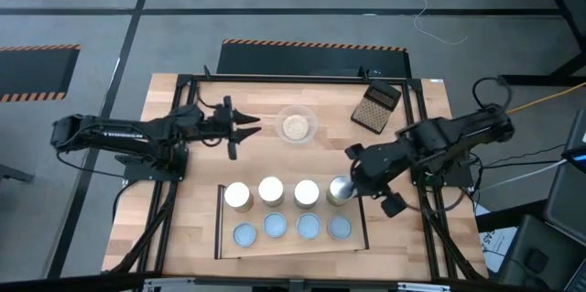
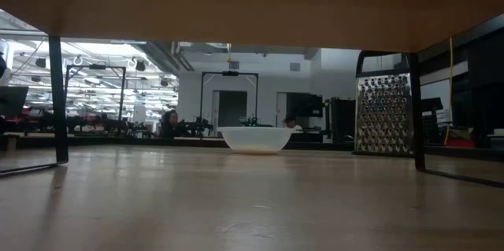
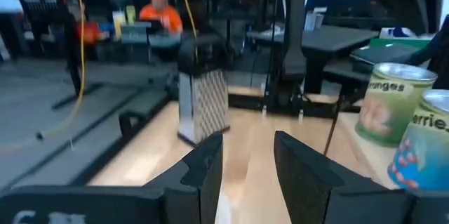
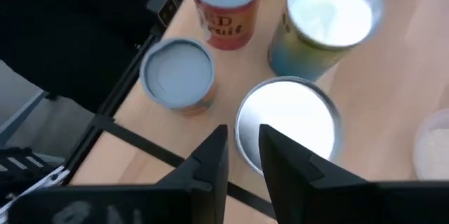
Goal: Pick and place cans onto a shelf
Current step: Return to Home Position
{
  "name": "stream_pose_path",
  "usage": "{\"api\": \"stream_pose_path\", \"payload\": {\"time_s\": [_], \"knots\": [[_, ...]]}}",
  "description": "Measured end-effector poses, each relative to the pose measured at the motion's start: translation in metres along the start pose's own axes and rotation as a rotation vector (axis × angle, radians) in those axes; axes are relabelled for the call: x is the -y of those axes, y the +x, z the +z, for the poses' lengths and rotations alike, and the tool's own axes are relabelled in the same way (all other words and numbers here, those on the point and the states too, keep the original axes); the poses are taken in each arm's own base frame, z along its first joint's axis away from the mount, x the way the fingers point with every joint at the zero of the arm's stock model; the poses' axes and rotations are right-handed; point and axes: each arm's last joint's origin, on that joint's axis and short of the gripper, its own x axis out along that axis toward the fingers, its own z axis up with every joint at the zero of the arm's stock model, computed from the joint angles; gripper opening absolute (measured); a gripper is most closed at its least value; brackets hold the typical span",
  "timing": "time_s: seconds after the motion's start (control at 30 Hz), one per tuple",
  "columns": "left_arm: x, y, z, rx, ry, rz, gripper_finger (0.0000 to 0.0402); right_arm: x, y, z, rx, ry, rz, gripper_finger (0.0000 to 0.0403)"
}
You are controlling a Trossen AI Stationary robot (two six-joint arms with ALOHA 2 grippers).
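Note:
Eight cans stand upright in two rows on the light-wood shelf [image 1: 227, 244] at the table's near middle. The far row has three white-topped cans [image 1: 270, 189] and a silvery-topped can [image 1: 339, 191] at its right end. The near row has several pale-blue tops [image 1: 309, 228]. My right gripper [image 1: 352, 180] hovers at the silvery can's far right side, its fingers only a narrow gap apart [image 4: 243, 143] above the can's rim [image 4: 240, 133]. My left gripper [image 1: 256, 127] moves over the table's far left, slightly open and empty [image 3: 248, 154]. My right gripper comes slanting down from the table's right, over the rim of the silvery can [image 4: 287, 122]. The can stands upright on the shelf. The fingers hide the near part of the rim, so I cannot tell whether they touch it.
A clear bowl of beige grains [image 1: 298, 125] stands just right of my left gripper. A dark grater [image 1: 376, 107] stands at the far right. Black frame bars [image 1: 183, 100] run along the table's sides. People sit in the room behind [image 3: 160, 13].

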Motion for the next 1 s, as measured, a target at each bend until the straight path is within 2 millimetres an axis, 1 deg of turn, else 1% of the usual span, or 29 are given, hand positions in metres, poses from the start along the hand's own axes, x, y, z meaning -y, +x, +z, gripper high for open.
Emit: {"api": "stream_pose_path", "payload": {"time_s": [0.17,0.3,0.43,0.53,0.6,0.67,0.77,0.87,1.0], "knots": [[-0.001,-0.021,0.016,0.096,0.047,-0.012,0.0121,-0.005,-0.038,0.001,0.09,-0.01,-0.011,0.0085],[-0.001,-0.045,0.026,0.143,0.049,-0.06,0.0121,-0.009,-0.064,-0.008,0.161,-0.021,-0.027,0.0085],[-0.002,-0.069,0.024,0.107,0.053,-0.098,0.0121,-0.011,-0.086,-0.02,0.205,0.005,-0.075,0.0085],[-0.002,-0.084,0.02,0.066,0.077,-0.139,0.0121,-0.013,-0.097,-0.028,0.242,0.003,-0.09,0.0085],[-0.002,-0.09,0.015,0.048,0.104,-0.181,0.0121,-0.014,-0.099,-0.035,0.251,0.001,-0.091,0.0085],[-0.001,-0.093,0.007,0.052,0.109,-0.227,0.0121,-0.014,-0.096,-0.043,0.263,0.002,-0.104,0.0085],[-0.001,-0.093,-0.01,0.074,0.112,-0.264,0.0121,-0.013,-0.084,-0.057,0.276,0.012,-0.135,0.0085],[-0.001,-0.09,-0.031,0.105,0.115,-0.267,0.0121,-0.013,-0.07,-0.073,0.306,0.029,-0.136,0.0085],[-0.002,-0.086,-0.054,0.168,0.141,-0.265,0.0121,-0.014,-0.054,-0.095,0.354,0.026,-0.139,0.0085]]}}
